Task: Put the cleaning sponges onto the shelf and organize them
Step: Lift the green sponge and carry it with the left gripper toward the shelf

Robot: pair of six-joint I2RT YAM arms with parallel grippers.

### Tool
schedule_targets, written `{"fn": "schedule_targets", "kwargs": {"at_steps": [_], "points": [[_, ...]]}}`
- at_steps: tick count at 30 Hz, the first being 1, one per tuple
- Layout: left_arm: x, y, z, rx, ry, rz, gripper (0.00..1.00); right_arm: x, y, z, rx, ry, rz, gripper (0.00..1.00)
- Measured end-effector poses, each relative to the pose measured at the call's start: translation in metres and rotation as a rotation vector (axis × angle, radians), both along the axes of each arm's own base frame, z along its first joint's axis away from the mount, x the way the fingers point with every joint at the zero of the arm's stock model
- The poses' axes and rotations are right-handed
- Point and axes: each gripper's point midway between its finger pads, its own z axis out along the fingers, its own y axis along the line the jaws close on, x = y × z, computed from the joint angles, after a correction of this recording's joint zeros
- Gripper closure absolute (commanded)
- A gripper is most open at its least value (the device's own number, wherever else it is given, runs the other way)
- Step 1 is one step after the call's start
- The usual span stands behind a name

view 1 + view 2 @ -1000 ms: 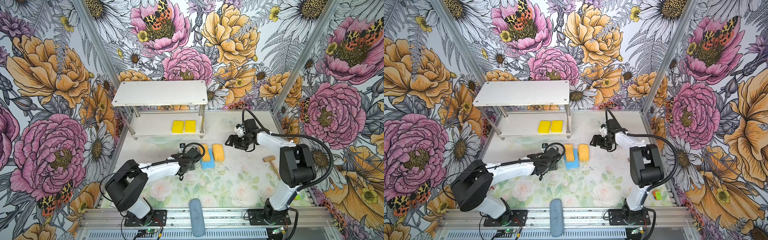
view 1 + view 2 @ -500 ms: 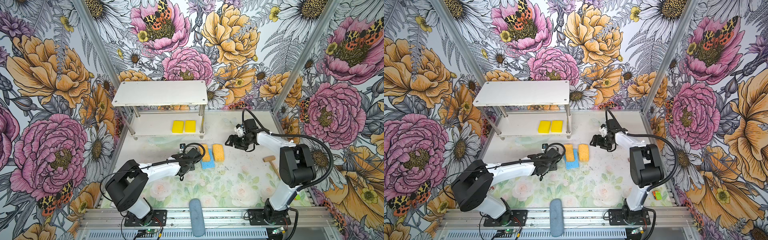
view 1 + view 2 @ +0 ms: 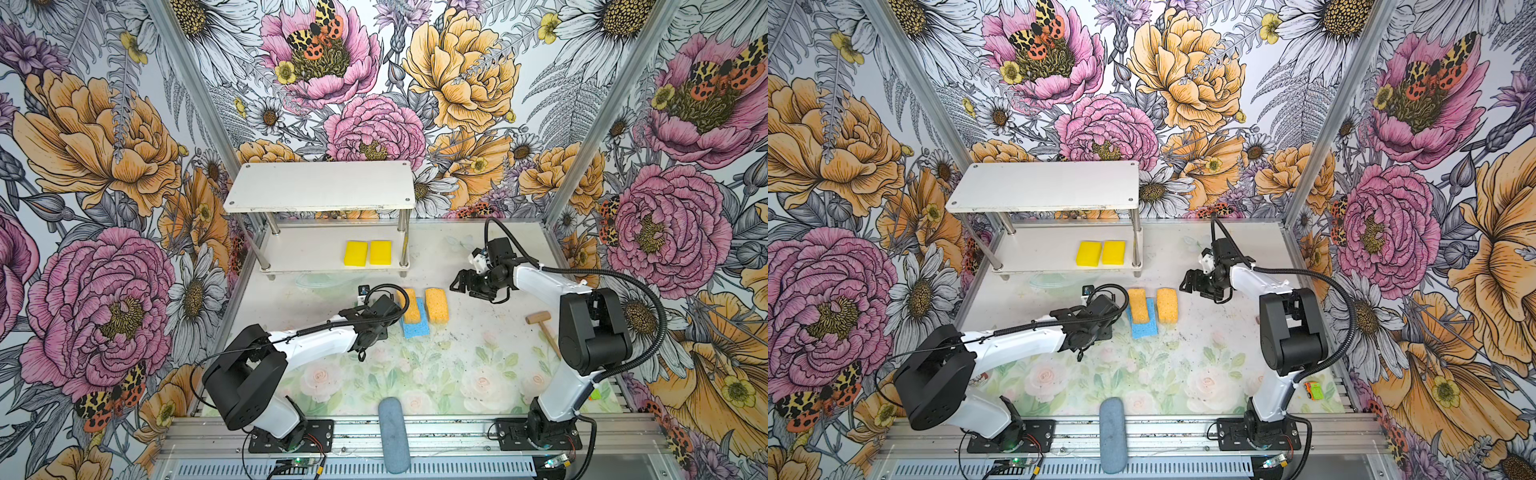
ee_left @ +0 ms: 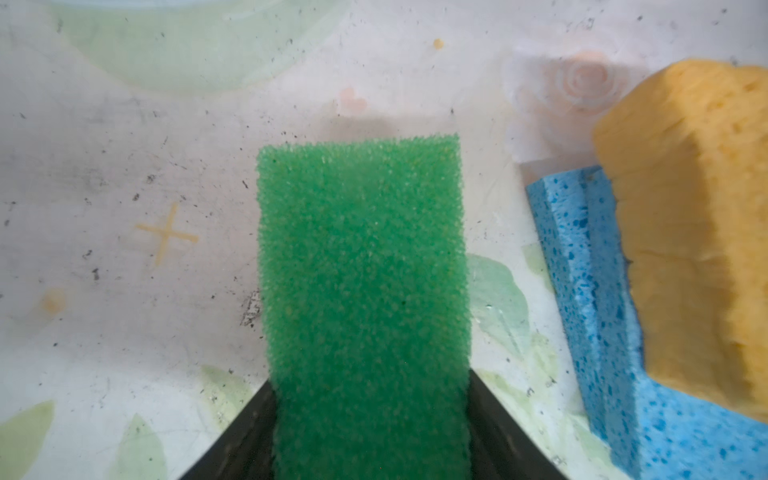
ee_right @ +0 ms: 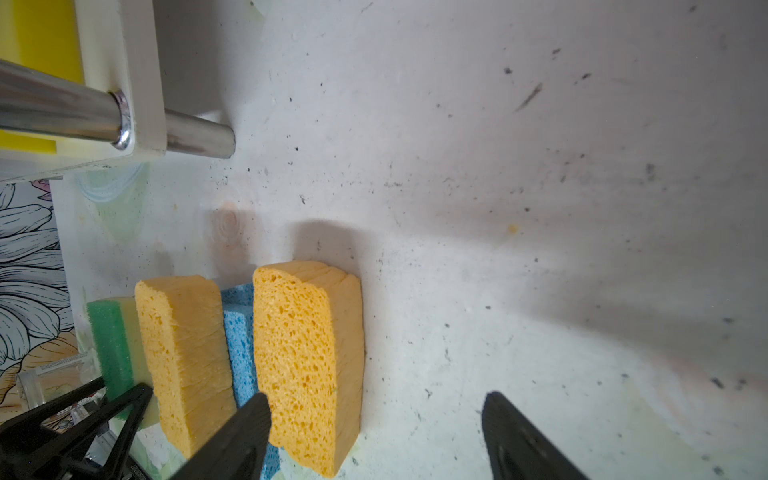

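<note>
A green-topped sponge (image 4: pixel 361 266) with a yellow base (image 5: pixel 137 345) lies on the table, and my left gripper (image 4: pixel 370 376) is shut on its two long sides. In both top views that gripper (image 3: pixel 384 309) covers the sponge. Right beside it one pale orange sponge (image 3: pixel 411 305) rests on a blue sponge (image 3: pixel 415 328), and a second orange sponge (image 3: pixel 436 305) stands next to them. My right gripper (image 3: pixel 461 284) hovers open just right of that group with nothing between its fingers (image 5: pixel 511 436). Two yellow sponges (image 3: pixel 368 252) sit on the lower board of the white shelf (image 3: pixel 320 191).
A small wooden mallet (image 3: pixel 542 326) lies near the right arm's base. A grey-blue cylinder (image 3: pixel 392 432) rests on the front rail. A little green and orange toy (image 3: pixel 1312 390) sits at the front right. A shelf post (image 5: pixel 195 137) stands close to the sponges.
The left gripper's jaws have closed in on the green-topped sponge. The left arm's elbow has shifted a little left and toward the front, and the right gripper stays as it was.
</note>
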Motion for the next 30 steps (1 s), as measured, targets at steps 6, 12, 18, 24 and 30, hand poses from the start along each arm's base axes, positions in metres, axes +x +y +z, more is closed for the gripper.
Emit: {"fn": "schedule_targets", "kwargs": {"at_steps": [6, 12, 18, 24, 30], "points": [[0.009, 0.018, 0.030, -0.001, -0.058, 0.002, 0.36, 0.003, 0.000, 0.003, 0.001, -0.009, 0.000, 0.18], [0.032, 0.057, 0.069, 0.002, -0.139, 0.052, 0.36, 0.004, 0.001, 0.002, 0.002, -0.009, 0.000, 0.18], [0.057, 0.085, 0.105, 0.024, -0.210, 0.081, 0.36, 0.006, 0.001, 0.003, 0.003, -0.009, -0.002, 0.18], [0.077, 0.103, 0.115, 0.065, -0.252, 0.071, 0.36, 0.010, 0.002, 0.007, 0.006, -0.022, -0.002, 0.18], [0.101, 0.123, 0.117, 0.064, -0.288, 0.087, 0.36, 0.011, 0.003, 0.006, 0.010, -0.019, -0.003, 0.18]]}}
